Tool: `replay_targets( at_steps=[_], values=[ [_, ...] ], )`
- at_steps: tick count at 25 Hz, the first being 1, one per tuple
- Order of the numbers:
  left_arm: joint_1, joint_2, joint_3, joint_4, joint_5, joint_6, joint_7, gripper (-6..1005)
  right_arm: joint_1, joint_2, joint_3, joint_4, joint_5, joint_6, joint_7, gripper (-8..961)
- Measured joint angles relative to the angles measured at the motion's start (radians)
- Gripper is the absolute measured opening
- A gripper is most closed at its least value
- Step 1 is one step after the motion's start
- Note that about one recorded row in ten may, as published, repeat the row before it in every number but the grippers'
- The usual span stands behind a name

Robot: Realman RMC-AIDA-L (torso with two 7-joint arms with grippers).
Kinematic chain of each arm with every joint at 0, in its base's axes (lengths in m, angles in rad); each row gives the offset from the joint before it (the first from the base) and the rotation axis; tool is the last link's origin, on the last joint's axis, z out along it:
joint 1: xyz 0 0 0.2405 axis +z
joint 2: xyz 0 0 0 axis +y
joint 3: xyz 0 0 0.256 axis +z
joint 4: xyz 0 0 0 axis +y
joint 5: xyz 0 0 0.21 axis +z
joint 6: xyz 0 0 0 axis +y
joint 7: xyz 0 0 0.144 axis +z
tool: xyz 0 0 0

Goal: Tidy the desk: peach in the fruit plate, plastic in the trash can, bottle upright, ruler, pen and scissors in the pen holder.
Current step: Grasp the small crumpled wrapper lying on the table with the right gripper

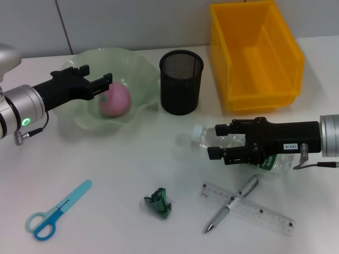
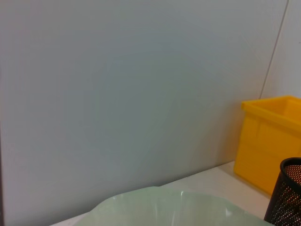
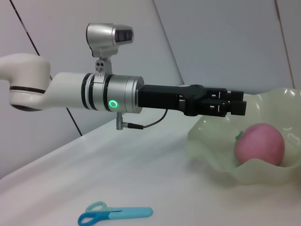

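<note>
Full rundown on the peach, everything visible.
The peach is a pink, rounded fruit with a smooth matte skin and a small green bit at its stem end. It lies inside the pale green, wavy-rimmed fruit plate, resting on the plate's bottom. The left gripper hangs open just above it, not touching it. Only the plate touches it.
</note>
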Motion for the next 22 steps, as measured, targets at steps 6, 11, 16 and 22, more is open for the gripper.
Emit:
replay_targets(
  at_steps=[6, 11, 16, 22],
  values=[
    [0.001, 0.004, 0.002, 0.015, 0.000, 0.049, -0.031, 698, 0.000, 0.000, 0.000, 0.000, 0.000, 0.000, 0.000, 779],
    [0.049, 0.024, 0.037, 0.125, 0.020, 0.253, -0.215, 709, 0.002, 0.000, 0.000, -0.001, 0.000, 0.000, -0.001, 779],
    [0.138, 0.038, 0.048, 0.285, 0.017, 0.536, -0.320, 719, 0.017, -0.003, 0.001, -0.005, 0.000, 0.003, -0.001, 779],
    [0.211, 0.042, 0.059, 0.404, 0.050, 0.741, -0.336, 771, 0.046, -0.013, -0.001, -0.003, -0.013, 0.001, 0.009, 779]
  ],
)
